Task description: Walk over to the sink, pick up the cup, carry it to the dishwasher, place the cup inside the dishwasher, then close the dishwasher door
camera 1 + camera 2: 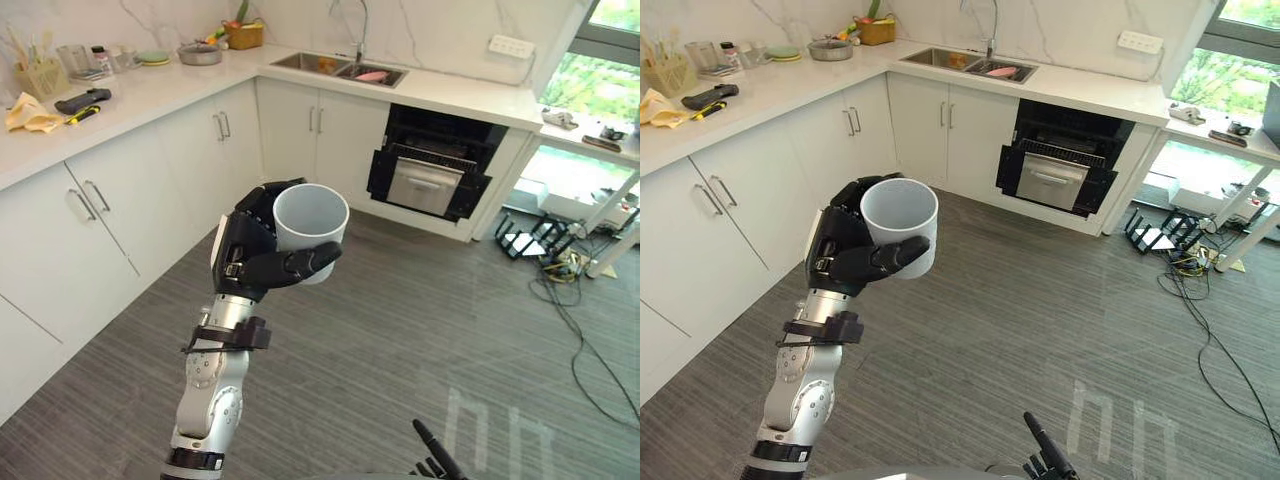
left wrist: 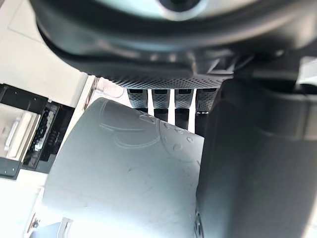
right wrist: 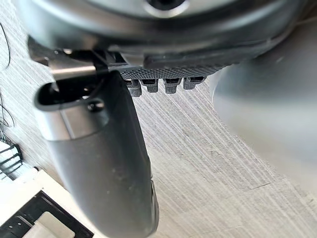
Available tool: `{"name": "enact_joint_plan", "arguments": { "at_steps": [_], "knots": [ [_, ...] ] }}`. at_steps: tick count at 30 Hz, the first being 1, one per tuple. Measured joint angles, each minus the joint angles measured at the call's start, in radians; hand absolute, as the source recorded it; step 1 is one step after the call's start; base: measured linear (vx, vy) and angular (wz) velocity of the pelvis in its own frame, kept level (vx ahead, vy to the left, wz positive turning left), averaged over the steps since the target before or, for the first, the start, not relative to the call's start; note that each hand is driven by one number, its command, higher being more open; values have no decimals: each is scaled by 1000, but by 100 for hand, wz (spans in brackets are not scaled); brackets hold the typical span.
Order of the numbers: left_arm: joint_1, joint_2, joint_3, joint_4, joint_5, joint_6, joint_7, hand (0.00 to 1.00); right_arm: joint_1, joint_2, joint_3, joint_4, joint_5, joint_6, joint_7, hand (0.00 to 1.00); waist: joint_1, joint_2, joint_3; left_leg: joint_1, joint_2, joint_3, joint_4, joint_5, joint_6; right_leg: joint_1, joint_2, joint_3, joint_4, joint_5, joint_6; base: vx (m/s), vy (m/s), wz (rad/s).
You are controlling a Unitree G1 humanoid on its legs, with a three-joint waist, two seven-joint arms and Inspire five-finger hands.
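A white cup [image 1: 310, 225] is held upright above the floor, my left hand [image 1: 250, 255] curled round its side with the thumb across the front. The left wrist view shows the cup's wall [image 2: 124, 173] against the fingers [image 2: 161, 96]. The sink [image 1: 335, 65] is set in the far counter, with a pink item in it. Right of it, under the counter, the dishwasher [image 1: 435, 165] stands open, dark inside, a silver part showing. My right hand [image 1: 435, 458] is low at the front, fingers relaxed, holding nothing; its thumb [image 3: 104, 163] hangs over the floor.
White cabinets [image 1: 120, 210] line the left and back walls. The counter holds a yellow cloth [image 1: 30, 115], a pot [image 1: 200, 52] and a basket [image 1: 245, 35]. Cables and racks [image 1: 550, 250] lie on the floor at the right. Grey plank floor stretches between me and the dishwasher.
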Motion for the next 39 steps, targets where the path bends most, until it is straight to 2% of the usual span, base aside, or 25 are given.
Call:
{"name": "enact_joint_plan", "arguments": {
  "at_steps": [7,8,14,16,18,21,22,23,24,25,26,27,28,29,30,32,33,34,35,36,37,38,39],
  "knots": [
    [0,-28,-33,0,3,-9,-3,0,28,6,3,-9,-14,1,4,100,-2,3,-12,-2,23,1,-3,10,-7,0,21,-7,-8,2,-3,-24,-51,0],
    [0,-28,-29,0,23,-37,18,0,39,0,46,-9,-48,-7,5,100,0,-10,-21,-1,20,3,-1,15,-7,2,20,-6,-16,9,-3,0,0,0],
    [0,-28,-29,0,21,-36,19,0,43,-1,54,-14,-48,-7,4,100,-1,-11,-21,2,20,11,-2,15,-7,1,20,-3,-14,9,-3,0,0,-2],
    [-3,-28,-29,0,19,-14,23,0,49,-1,66,-24,-48,-10,4,100,-2,-12,-20,5,20,16,-3,15,-7,-1,20,-1,-8,9,-3,0,0,-6],
    [-12,-28,-29,7,17,35,26,0,57,2,74,-34,-48,-18,4,100,-5,-15,-18,5,19,16,-5,15,-7,-6,18,-5,6,2,-6,-14,-5,2],
    [-27,-28,-24,56,-11,128,56,0,63,20,35,-32,-66,-34,2,100,-35,-20,-12,2,15,-1,10,-9,-12,-41,1,-49,105,-61,-8,-42,-40,15],
    [-31,-29,-21,86,-31,172,69,0,69,29,1,-22,-89,-36,-2,100,-39,-21,-11,-11,22,-3,68,-48,-13,-58,-11,-93,182,-104,-10,49,-86,-2],
    [-30,-30,-21,112,-46,218,89,0,82,30,-22,-3,-103,-33,-13,100,-38,-10,-10,-26,41,4,146,-100,-37,-69,-20,-143,261,-159,-18,86,-103,-8],
    [-26,-30,-21,118,-53,245,97,0,94,30,-24,-2,-118,-31,-24,100,-35,-4,-10,-27,57,18,181,-124,-59,-69,-19,-175,296,-190,-27,167,-136,-11],
    [-22,-28,-20,117,-75,281,119,0,105,33,-41,11,-136,-30,-43,100,-35,6,5,-82,103,24,384,-176,-82,-54,-14,-209,334,-254,-50,140,-143,20],
    [-22,-33,-24,119,-81,298,132,0,104,22,-49,20,-139,-34,-58,100,-54,20,31,-189,174,17,635,-178,-92,-41,-4,-237,356,-286,-58,173,-163,36],
    [-4,-48,-33,122,-87,328,136,0,110,-5,-48,23,-162,-34,-73,100,-59,47,49,-276,221,-20,828,-97,-119,-17,3,-252,354,-304,-57,133,-104,37],
    [3,-57,-35,126,-90,342,137,0,106,-26,-44,23,-173,-34,-78,100,-58,47,63,-309,232,-40,902,-17,-113,13,-2,-247,338,-308,-57,255,-61,15],
    [1,-57,-36,139,-91,342,137,0,98,-42,-35,22,-177,-38,-79,100,-57,40,85,-341,246,-31,967,19,-99,43,-10,-247,313,-303,-67,310,-20,-3],
    [1,-56,-36,161,-98,342,135,0,86,-58,-32,14,-176,-44,-79,100,-54,42,87,-365,255,9,970,-27,-81,61,-30,-241,295,-300,-71,366,-9,-11],
    [2,-46,-20,183,-98,342,132,0,47,-90,4,-12,-175,-62,-78,100,-50,32,94,-377,225,48,839,-83,-63,90,-65,-213,260,-288,-50,301,8,-38],
    [4,-40,-3,183,-98,340,130,0,14,-104,33,-34,-174,-78,-76,100,-45,27,97,-380,183,38,683,-91,-60,112,-87,-193,228,-280,-37,253,36,-48],
    [4,-39,7,182,-98,338,130,0,-4,-110,52,-48,-174,-88,-76,100,-41,26,98,-379,162,29,581,-87,-62,123,-98,-185,210,-276,-31,313,86,-46],
    [4,-40,20,175,-98,331,129,0,-34,-120,85,-72,-173,-111,-75,100,-40,28,98,-378,122,-5,361,-33,-64,147,-113,-177,177,-271,-22,366,184,-30],
    [9,-41,29,155,-98,329,129,0,-55,-122,109,-88,-169,-128,-75,100,-38,39,96,-373,107,-55,156,58,-67,166,-111,-176,155,-269,-18,363,222,-20],
    [13,-42,31,139,-98,328,128,0,-66,-124,120,-96,-163,-142,-76,100,-36,53,95,-375,113,-95,63,123,-78,180,-98,-178,141,-270,-14,366,288,-20],
    [21,-44,31,126,-98,320,123,0,-77,-120,122,-99,-162,-158,-77,100,-22,63,93,-369,128,-118,41,235,-85,213,-86,-173,116,-273,3,329,252,-31],
    [37,-42,47,119,-97,308,116,0,-90,-94,124,-98,-155,-170,-78,100,-12,53,93,-349,117,-113,67,278,-61,245,-100,-165,102,-273,11,322,236,-39]
  ]
}}
